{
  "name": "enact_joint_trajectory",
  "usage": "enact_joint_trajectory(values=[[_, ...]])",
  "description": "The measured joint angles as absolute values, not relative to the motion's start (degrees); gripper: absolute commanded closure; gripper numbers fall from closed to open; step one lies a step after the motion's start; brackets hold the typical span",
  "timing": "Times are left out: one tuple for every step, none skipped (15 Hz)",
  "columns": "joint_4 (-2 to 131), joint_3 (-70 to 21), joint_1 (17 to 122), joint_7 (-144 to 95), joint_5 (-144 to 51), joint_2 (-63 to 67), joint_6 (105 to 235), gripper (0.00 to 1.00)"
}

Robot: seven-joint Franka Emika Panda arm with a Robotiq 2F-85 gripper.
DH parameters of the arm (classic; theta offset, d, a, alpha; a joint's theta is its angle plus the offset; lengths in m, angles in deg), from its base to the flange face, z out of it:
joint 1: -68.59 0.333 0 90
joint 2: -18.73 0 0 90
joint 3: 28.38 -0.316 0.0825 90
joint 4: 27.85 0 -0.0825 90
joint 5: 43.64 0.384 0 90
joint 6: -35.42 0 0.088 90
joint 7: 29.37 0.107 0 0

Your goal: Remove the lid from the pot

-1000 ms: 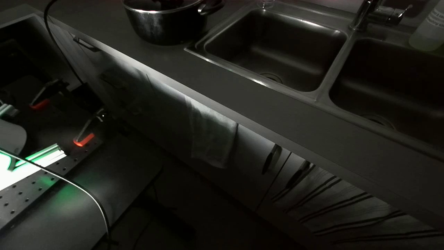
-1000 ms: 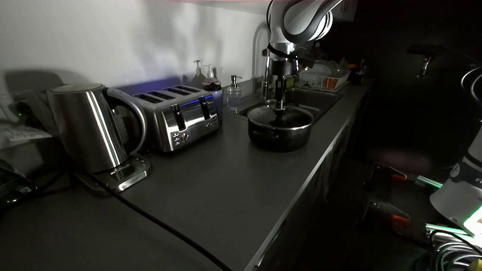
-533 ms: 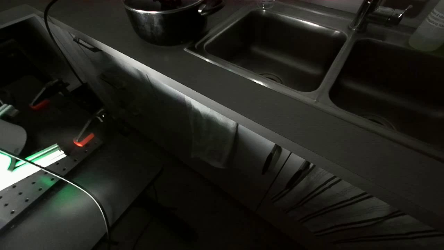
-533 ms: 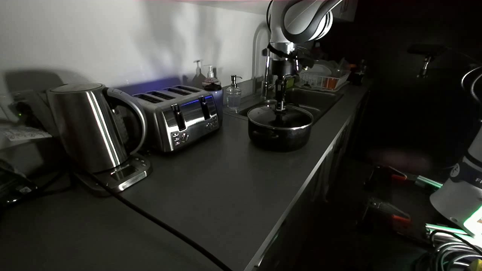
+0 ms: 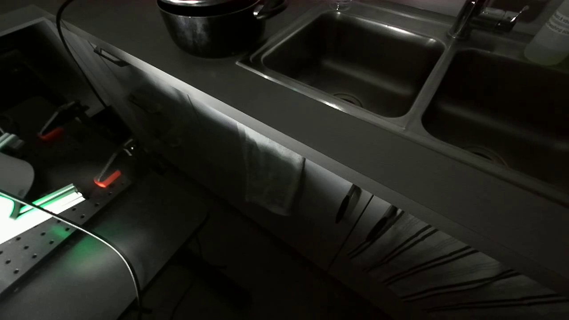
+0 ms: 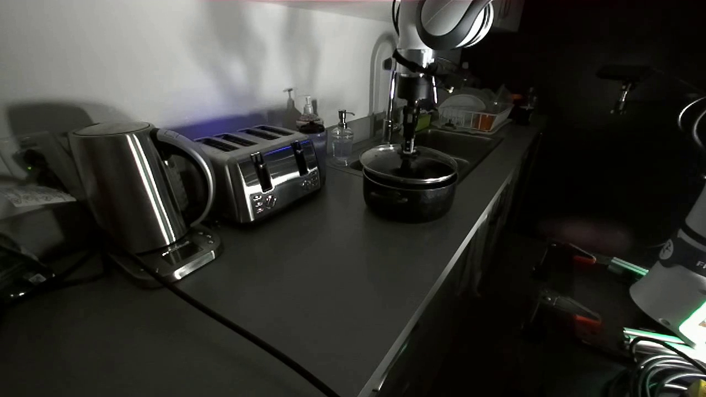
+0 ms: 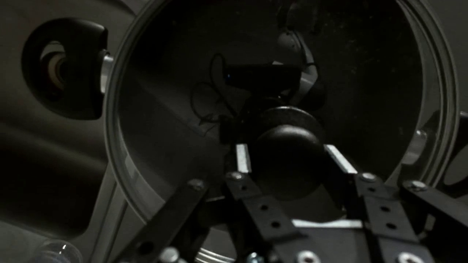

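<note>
The pot (image 6: 409, 205) stands on the counter (image 6: 309, 298) beside the 2-basin sink (image 5: 424, 89). The lid (image 6: 427, 165) is just above the pot, over its mouth, with a dark gap between the rims in both exterior views; what the pot holds is too dark to tell. Beyond the sink, a rack (image 6: 466, 120) carries a plate (image 6: 464, 101) and something orange (image 6: 485, 122). Near the tap (image 5: 464, 20), a bottle (image 5: 549, 42) holds greenish liquid.

A 4-slot toaster (image 6: 281, 176) stands near the pot, apart from it; the kettle (image 6: 129, 187) sits upright on its base (image 6: 190, 256), just beside the toaster. A cord (image 6: 237, 329) runs by the base and across the counter. A pump bottle (image 6: 342, 144) stands between toaster and tap. A towel (image 5: 273, 184) hangs below the counter's edge.

The gripper (image 7: 290, 159) points straight down at the lid's centre. Its 2 fingers (image 7: 242, 159) are parted only by the knob's width, 1 on each side, clamped on the knob (image 7: 289, 144); the lid hangs from them, clear of the pot.
</note>
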State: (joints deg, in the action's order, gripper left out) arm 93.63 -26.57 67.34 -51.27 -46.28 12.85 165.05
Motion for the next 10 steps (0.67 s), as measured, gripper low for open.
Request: enact_joint_trajectory(values=[[94.0,-26.9,67.4,-51.7,-46.3,14.5,165.1,0.75],[94.5,-27.1,67.5,-52.1,-46.4,16.2,165.1,0.75],[95.1,-27.4,67.6,-52.5,-46.4,18.0,165.1,0.75],[95.6,-27.7,67.8,-53.0,-46.4,19.6,165.1,0.75],[96.3,-27.9,68.1,-53.3,-46.4,21.2,165.0,0.75],[96.8,-28.1,68.3,-53.5,-46.4,22.4,165.0,0.75],[97.4,-28.1,68.5,-53.5,-46.4,23.7,165.0,0.75],[98.0,-28.1,68.6,-53.5,-46.4,24.8,165.0,0.75],[98.5,-28.0,68.5,-53.5,-46.4,25.8,165.0,0.75],[99.2,-27.6,68.4,-53.6,-46.4,26.9,165.0,0.75]])
